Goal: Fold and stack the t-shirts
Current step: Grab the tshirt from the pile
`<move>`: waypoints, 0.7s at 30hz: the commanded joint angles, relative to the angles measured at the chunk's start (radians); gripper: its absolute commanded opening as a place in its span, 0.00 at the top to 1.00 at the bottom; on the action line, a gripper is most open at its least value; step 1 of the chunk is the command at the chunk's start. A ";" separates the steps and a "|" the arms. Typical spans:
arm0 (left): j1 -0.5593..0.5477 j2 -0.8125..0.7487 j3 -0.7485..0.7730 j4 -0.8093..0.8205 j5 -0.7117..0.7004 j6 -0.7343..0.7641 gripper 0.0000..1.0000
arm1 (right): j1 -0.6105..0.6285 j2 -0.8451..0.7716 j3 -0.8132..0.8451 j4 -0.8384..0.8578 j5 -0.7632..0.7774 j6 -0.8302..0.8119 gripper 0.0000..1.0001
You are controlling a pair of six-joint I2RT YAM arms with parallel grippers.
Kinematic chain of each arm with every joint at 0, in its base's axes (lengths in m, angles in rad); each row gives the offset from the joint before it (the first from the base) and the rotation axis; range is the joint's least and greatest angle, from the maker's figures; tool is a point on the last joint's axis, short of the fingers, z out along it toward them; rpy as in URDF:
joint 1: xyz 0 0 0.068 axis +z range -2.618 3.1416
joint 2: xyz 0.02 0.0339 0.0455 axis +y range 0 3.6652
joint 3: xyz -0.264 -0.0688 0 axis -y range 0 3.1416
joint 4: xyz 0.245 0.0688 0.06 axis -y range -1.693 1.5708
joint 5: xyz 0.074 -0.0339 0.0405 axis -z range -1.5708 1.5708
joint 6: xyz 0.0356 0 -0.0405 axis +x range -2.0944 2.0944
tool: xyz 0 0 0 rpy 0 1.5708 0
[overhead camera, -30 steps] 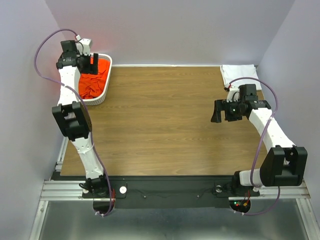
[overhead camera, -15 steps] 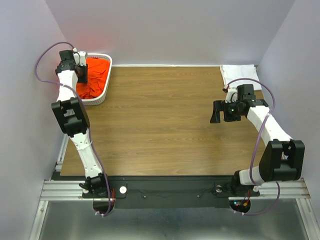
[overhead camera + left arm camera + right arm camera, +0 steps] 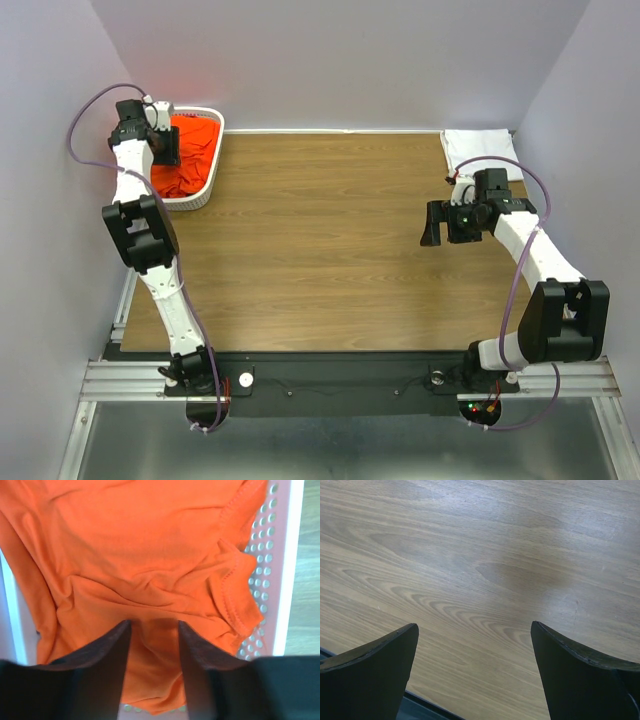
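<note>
A bright orange t-shirt (image 3: pixel 150 555) lies crumpled inside a white mesh basket (image 3: pixel 213 165) at the far left corner of the tabletop (image 3: pixel 320 250). The left gripper (image 3: pixel 152 626) reaches down into the basket from its left side. Its dark fingers (image 3: pixel 107 650) are drawn partway together on a fold of the orange cloth, with creases gathering toward their tips.

A white t-shirt (image 3: pixel 478 150) lies folded flat at the far right corner of the tabletop, well apart from the basket. Just near of it, the right gripper (image 3: pixel 475 627) hangs above bare wood at the right side. Its fingers (image 3: pixel 375 670) are spread wide and hold nothing.
</note>
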 commanded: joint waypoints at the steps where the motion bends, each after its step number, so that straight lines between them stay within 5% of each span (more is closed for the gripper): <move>1: 0.007 -0.018 0.022 -0.003 0.035 -0.013 0.39 | -0.004 -0.023 0.033 0.031 0.004 0.007 0.00; 5: 0.009 -0.003 0.013 -0.003 0.018 -0.016 0.41 | -0.004 -0.028 0.033 0.031 0.007 0.008 0.00; 13: 0.007 0.020 0.014 -0.011 0.010 -0.032 0.65 | -0.004 -0.028 0.027 0.031 0.018 0.007 0.00; 17: 0.009 0.038 0.030 -0.028 -0.005 -0.043 0.66 | -0.004 -0.033 0.027 0.031 0.022 0.012 0.00; 21: 0.009 0.023 0.025 -0.023 -0.001 -0.046 0.98 | -0.004 -0.037 0.028 0.031 0.030 0.013 0.00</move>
